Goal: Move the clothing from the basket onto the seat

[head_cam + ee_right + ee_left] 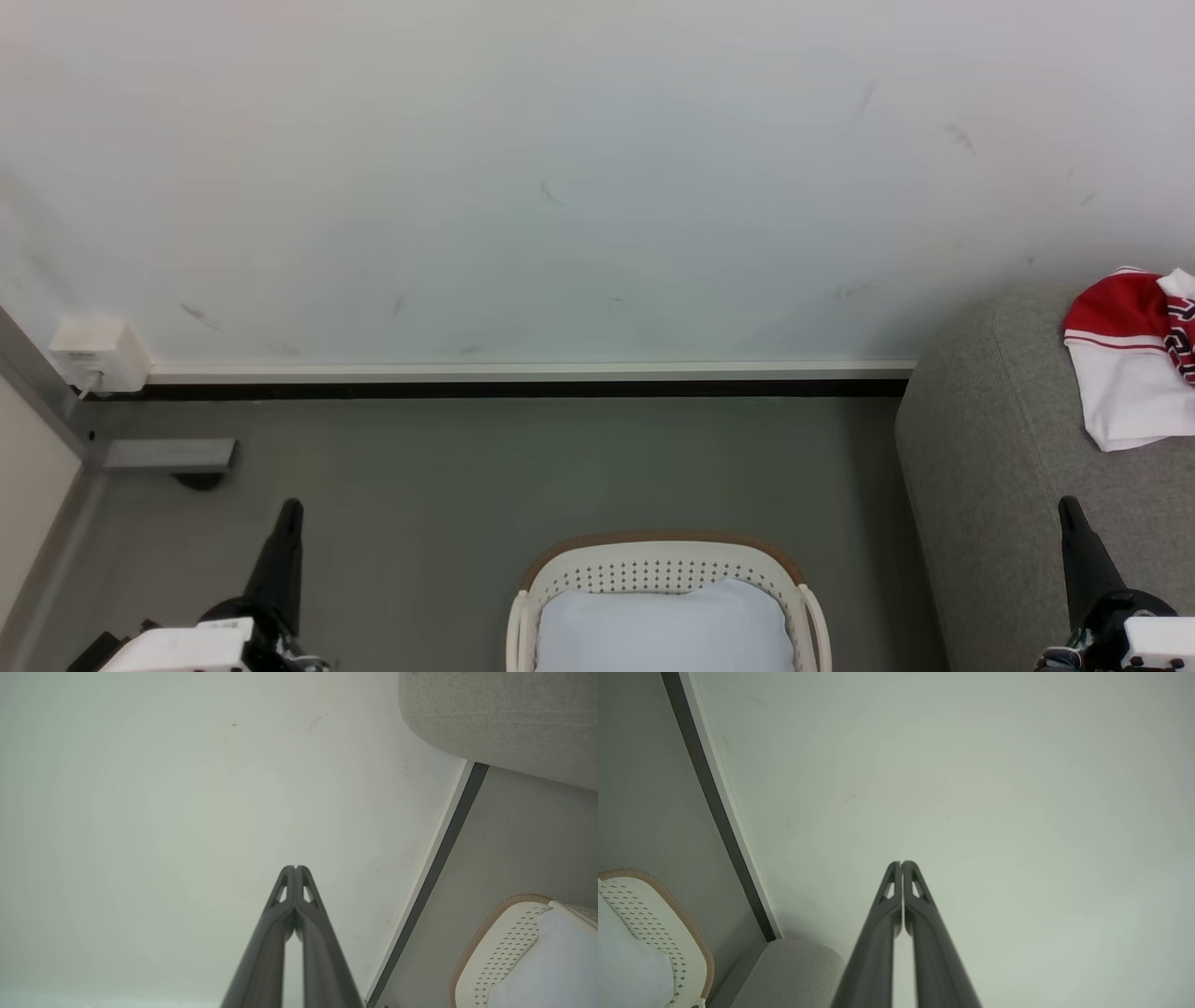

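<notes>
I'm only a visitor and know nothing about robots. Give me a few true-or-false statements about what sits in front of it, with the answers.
1. A red and white jersey lies on the grey seat. True.
2. The basket stands on the seat. False: it stands on the floor beside the seat.
3. The left gripper and the right gripper are both shut and empty. True.
4. The basket holds a red jersey. False: a pale cloth lies in it.
</notes>
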Motion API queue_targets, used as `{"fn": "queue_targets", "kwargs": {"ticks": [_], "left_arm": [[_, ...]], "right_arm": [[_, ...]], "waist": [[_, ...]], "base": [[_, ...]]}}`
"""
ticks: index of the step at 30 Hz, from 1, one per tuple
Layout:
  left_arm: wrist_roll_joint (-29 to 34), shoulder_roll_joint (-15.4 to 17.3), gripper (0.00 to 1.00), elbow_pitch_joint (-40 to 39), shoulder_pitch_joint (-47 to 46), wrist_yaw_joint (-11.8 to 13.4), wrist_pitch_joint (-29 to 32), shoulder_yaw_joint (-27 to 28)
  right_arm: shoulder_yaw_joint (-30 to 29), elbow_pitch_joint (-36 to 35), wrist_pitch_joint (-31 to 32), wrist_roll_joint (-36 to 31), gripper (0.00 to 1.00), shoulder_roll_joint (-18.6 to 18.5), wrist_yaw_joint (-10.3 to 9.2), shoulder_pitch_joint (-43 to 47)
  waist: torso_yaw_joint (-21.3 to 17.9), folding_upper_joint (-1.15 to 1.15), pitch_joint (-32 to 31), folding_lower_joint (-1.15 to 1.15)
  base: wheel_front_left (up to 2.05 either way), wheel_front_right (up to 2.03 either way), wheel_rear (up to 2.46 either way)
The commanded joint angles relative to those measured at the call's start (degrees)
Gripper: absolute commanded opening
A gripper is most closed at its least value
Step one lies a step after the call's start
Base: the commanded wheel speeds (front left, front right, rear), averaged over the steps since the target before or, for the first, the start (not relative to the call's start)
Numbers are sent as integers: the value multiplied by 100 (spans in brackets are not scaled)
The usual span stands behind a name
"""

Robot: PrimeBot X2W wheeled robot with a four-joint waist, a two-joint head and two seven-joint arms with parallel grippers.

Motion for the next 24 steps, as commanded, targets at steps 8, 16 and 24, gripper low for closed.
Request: {"fn": "queue_targets", "kwargs": {"ticks": [8,16,24], "left_arm": [[-74,12,0,-14,-53,-5,25,8],[-75,12,0,-12,-52,-5,24,8],[-75,13,0,-13,-51,-5,24,6]], "right_arm": [[-20,-29,17,5,0,-44,-12,-69],[-20,-29,17,5,0,-44,-12,-68],[-20,-29,17,5,0,-44,-12,-68]], "waist": [[0,0,0,0],[0,0,0,0],[0,0,0,0]], "base": [[0,0,0],[0,0,0],[0,0,0]]}}
